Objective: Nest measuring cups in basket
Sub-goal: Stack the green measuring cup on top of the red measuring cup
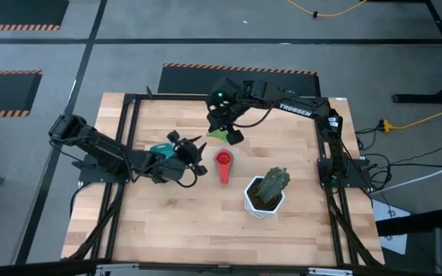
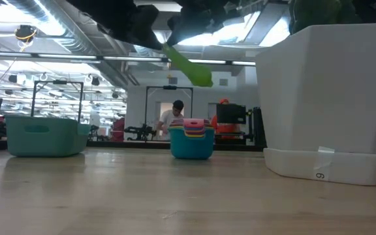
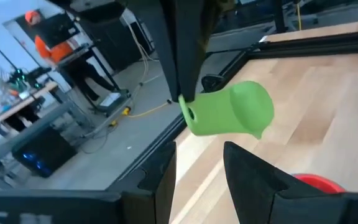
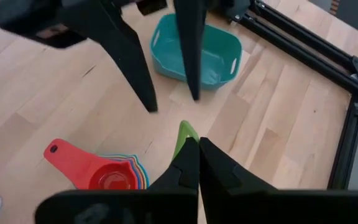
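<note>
The right gripper (image 1: 225, 129) hangs above the far middle of the table, shut on a green measuring cup (image 3: 229, 112) that shows lifted in the low view (image 2: 188, 65). The other cups sit nested in a stack (image 1: 223, 162), red on top (image 4: 98, 173), on the table (image 2: 192, 140). The teal basket (image 4: 194, 53) stands on the table left of the stack, partly under the left arm (image 1: 162, 152). The left gripper (image 1: 196, 157) is open between basket and stack, and its two fingers (image 4: 132, 68) stand apart from the green cup. My right gripper pinches the green cup between its two fingers at the handle's end (image 3: 188, 115), next to the small hole. The fingers (image 3: 180, 62) come from above, pointing down. The cup is lifted clear of the table and tilted, its bowl (image 3: 247, 109) out to one side.
A white hexagonal pot with a green plant (image 1: 267, 192) stands right of the stack toward the near edge and fills the right of the low view (image 2: 325, 98). A black frame (image 4: 303, 56) borders the tabletop. A person (image 2: 173, 121) shows far behind the table.
</note>
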Robot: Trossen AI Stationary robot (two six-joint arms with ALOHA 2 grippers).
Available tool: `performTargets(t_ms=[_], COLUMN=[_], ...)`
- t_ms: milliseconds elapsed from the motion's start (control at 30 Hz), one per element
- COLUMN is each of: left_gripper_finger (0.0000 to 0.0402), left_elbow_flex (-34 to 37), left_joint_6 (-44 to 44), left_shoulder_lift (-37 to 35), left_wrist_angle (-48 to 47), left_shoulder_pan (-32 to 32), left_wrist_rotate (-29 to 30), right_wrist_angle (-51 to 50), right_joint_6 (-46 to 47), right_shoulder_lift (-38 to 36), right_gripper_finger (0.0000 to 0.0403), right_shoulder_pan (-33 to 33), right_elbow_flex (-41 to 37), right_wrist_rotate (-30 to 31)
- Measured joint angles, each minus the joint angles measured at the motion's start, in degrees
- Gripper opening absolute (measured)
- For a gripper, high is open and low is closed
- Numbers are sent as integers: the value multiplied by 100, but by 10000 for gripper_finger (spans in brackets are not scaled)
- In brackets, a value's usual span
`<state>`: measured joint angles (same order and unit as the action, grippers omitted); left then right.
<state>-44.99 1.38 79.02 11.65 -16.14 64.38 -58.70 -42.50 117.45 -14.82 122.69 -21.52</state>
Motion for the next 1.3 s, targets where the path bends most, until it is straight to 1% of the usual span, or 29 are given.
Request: performTargets(t_ms=[300,467,633,800,1000,1233,1300], left_gripper_finger=[128,128,128,119,87,20,8], left_elbow_flex=[0,0,0,0,0,0,0], left_joint_6=[-420,-423,-350,-277,-277,-279,-281], left_shoulder_lift=[0,0,0,2,2,2,2], left_wrist_angle=[7,19,269,353,353,344,333], left_shoulder_pan=[293,385,443,463,463,464,467], left_wrist_rotate=[-519,-536,-540,-538,-541,-641,-735], right_wrist_angle=[228,230,230,228,228,172,130], right_joint_6=[-4,-4,-4,-4,-7,-24,-28], right_shoulder_lift=[0,0,0,0,0,0,0], right_gripper_finger=[0,0,0,0,0,2,8], right_shoulder_pan=[94,91,91,93,93,91,93], right_elbow_flex=[0,0,0,0,0,0,0], right_wrist_rotate=[-15,-13,-13,-12,0,-11,-9])
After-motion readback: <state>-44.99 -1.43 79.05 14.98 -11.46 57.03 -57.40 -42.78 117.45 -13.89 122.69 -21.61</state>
